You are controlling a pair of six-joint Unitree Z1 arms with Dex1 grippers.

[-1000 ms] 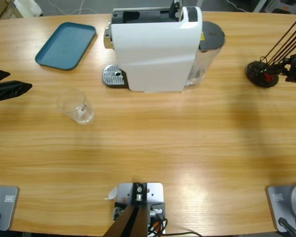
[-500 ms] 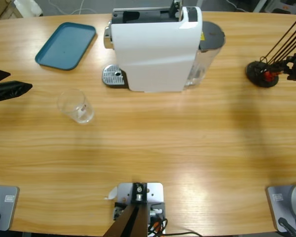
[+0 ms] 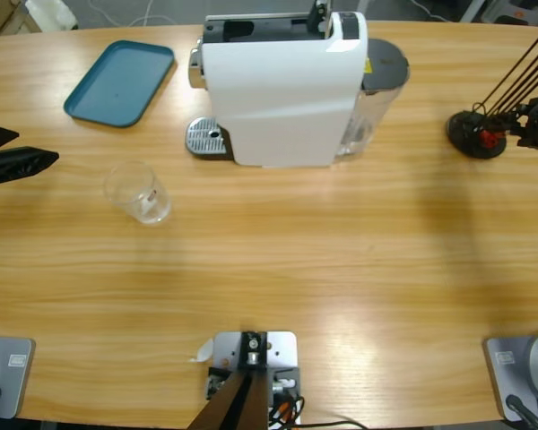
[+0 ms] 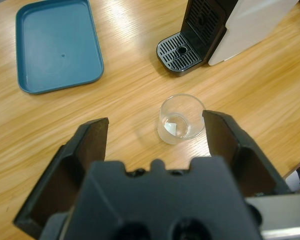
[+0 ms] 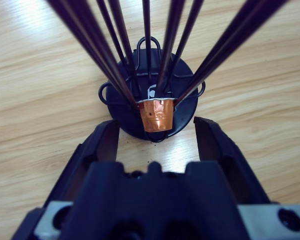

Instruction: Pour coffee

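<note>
Two pincers, both spread wide and holding nothing. Left pincer (image 4: 155, 145) sits low at the table's (image 3: 341, 269) 9 o'clock edge, lined up on the glass (image 4: 181, 119), which stands upright ahead of its jaw tips, apart from both; looks like an approach for a side grasp. From above, the glass (image 3: 140, 193) sits at about 7 o'clock from the white coffee machine (image 3: 282, 90), clear of the metal drip tray (image 3: 206, 139) under the spout, so it likely has to go there before any pour. Coffee: only a faint pale film shows at the glass bottom, cannot tell if it is liquid; no brown coffee visible. Blue tray (image 3: 121, 81) lies bare at about 12 o'clock of the glass. Right pincer (image 5: 155, 130) faces a black capsule rack (image 5: 150, 107) of thin rods at the table's 3 o'clock end; a copper capsule (image 5: 157, 116) hangs at the rack's foot just ahead of the jaws, untouched. Probably next pick for loading the machine.
</note>
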